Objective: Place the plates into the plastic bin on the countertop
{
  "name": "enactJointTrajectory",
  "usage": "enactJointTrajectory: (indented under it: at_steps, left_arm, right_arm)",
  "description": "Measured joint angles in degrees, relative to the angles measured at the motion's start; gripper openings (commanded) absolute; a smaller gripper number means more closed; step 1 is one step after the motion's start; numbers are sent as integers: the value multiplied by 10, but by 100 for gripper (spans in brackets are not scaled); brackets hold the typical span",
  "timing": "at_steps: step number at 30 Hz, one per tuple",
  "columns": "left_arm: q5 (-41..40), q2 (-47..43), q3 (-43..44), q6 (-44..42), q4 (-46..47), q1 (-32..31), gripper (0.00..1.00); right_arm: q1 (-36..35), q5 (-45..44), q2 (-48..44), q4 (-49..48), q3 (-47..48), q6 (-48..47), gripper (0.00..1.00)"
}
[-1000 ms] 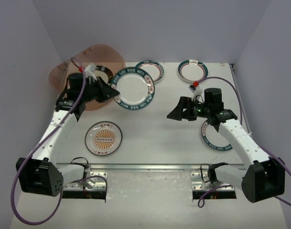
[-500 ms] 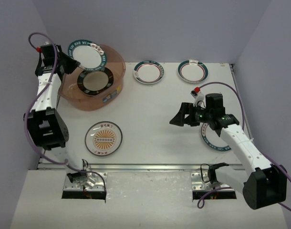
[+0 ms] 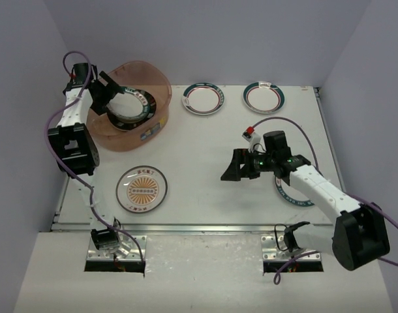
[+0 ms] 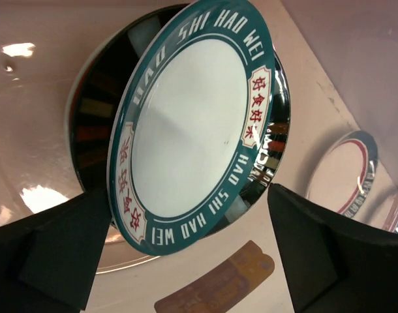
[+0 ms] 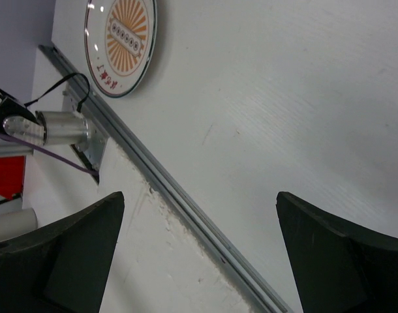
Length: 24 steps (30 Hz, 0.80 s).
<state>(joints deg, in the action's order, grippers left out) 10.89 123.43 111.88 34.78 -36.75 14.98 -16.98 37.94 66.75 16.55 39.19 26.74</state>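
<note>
Inside translucent pinkish bin [image 3: 156, 124], glossy round teal-lettered plate [image 4: 189, 124] tilted over black-rimmed plate [image 4: 88, 124]

Bare countertop [image 3: 199, 156] mid-table — plastic bin [image 3: 158, 122] walls hem the left end effector [image 3: 115, 96].

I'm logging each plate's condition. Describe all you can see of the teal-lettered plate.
The teal-lettered plate is round, glossy and ceramic-looking: white centre, teal rim with white letters HAO SHI HAO WEI and pale panels of red characters. No chip or crack shows. It sits tilted inside the bin, leaning on a black-rimmed plate beneath. The left gripper, open, flanks its lower edge; whether it touches the plate is unclear.
</note>
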Motion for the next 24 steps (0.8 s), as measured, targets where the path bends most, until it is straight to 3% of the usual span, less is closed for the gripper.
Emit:
enactJointTrajectory:
  at_steps: [8,14,24]
  left_arm:
    - [-51,16,58,-33,-66,-8,100]
    - [-54,38,54,-58,-96,-13,100]
    - [-60,118,131,-93,-157,-47,100]
  right_arm:
    - [-123,-33,178,-76,33,36,99]
    - [-195,-52,343,-142,143,86,99]
    - [-248,-81,497,-227,259,190,99]
